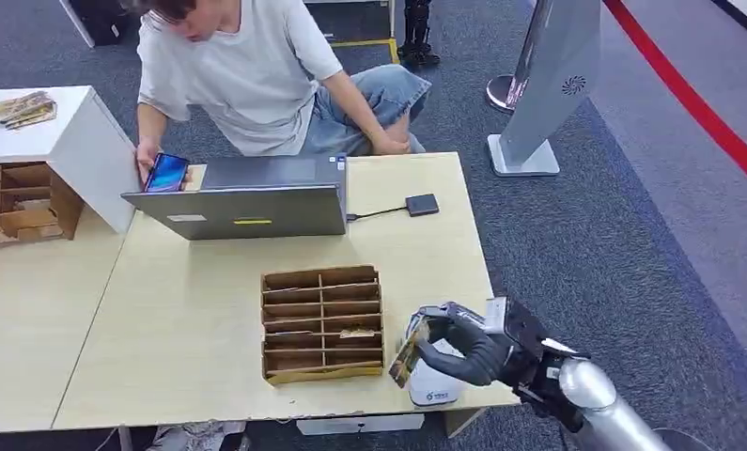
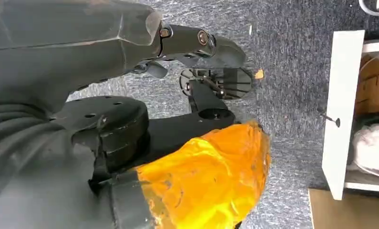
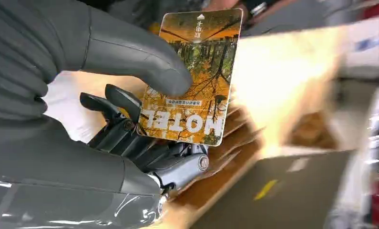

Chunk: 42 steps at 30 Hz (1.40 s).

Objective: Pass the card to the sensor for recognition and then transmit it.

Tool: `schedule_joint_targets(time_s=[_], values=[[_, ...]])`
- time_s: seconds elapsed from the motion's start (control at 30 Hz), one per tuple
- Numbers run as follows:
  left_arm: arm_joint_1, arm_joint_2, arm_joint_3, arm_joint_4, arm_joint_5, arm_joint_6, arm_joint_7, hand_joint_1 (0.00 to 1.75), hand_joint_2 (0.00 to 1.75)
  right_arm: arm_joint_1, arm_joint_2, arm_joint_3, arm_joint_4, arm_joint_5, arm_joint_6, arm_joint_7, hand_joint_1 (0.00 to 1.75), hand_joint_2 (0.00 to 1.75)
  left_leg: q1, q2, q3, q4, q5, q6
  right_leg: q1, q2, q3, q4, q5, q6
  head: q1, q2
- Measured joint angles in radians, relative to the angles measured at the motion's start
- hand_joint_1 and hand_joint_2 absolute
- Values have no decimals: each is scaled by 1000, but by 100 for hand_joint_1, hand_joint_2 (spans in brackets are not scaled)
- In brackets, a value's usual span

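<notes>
The card [image 3: 193,78] pinched in my right hand [image 3: 106,95] reads "HOTEL" in big white letters, seen upside down in my wrist view. The smaller print beside it is too fine to make out.

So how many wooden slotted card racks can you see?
2. One wooden rack sits mid-table, left of the right hand holding the card; another rack sits at far left under a white shelf.

The head view looks forward and down from high on the robot onto the table [image 1: 191,310]. The right wrist view sits close behind the right hand [image 3: 130,129], facing the wooden organizer [image 1: 322,324] and laptop [image 1: 247,211] shared with the head view. The left wrist view points down at carpet [image 2: 287,95].
</notes>
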Motion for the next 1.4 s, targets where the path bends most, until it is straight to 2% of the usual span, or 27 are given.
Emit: schedule_joint_targets(time_s=[0.07,0.17,0.33,0.67,0.8,0.97,1.4], values=[[8,3,1,0,5,-3,-5,0,0,-15,-43,0,16,44,-11,4,175,175,0,1,0,0,0,0,0,1,0,0,0,0,0,0],[9,6,2,0,9,-3,-5,0,0,-37,-80,5,30,100,-44,26,175,175,0,0,0,0,0,0,0,1,0,0,0,0,0,0],[9,7,2,0,16,-2,-4,0,0,-60,-100,23,39,155,-101,49,175,175,1,0,0,0,0,0,0,0,0,0,0,0,0,0],[8,8,2,0,18,-2,-1,0,0,-138,-171,59,41,246,-106,93,175,175,0,1,0,0,0,0,0,0,0,0,0,0,0,0],[7,8,2,0,18,-3,4,0,0,-155,-178,81,41,274,-106,108,175,175,0,0,0,0,0,0,0,0,0,0,0,0,0,0],[7,8,2,0,18,-5,4,0,0,-162,-181,109,40,339,-147,140,175,175,0,0,0,0,0,0,0,0,0,0,0,0,-1,0],[5,8,2,0,11,-13,16,0,0,-177,-160,189,41,348,-155,165,175,175,0,0,0,0,0,0,0,0,0,0,0,0,0,0]])
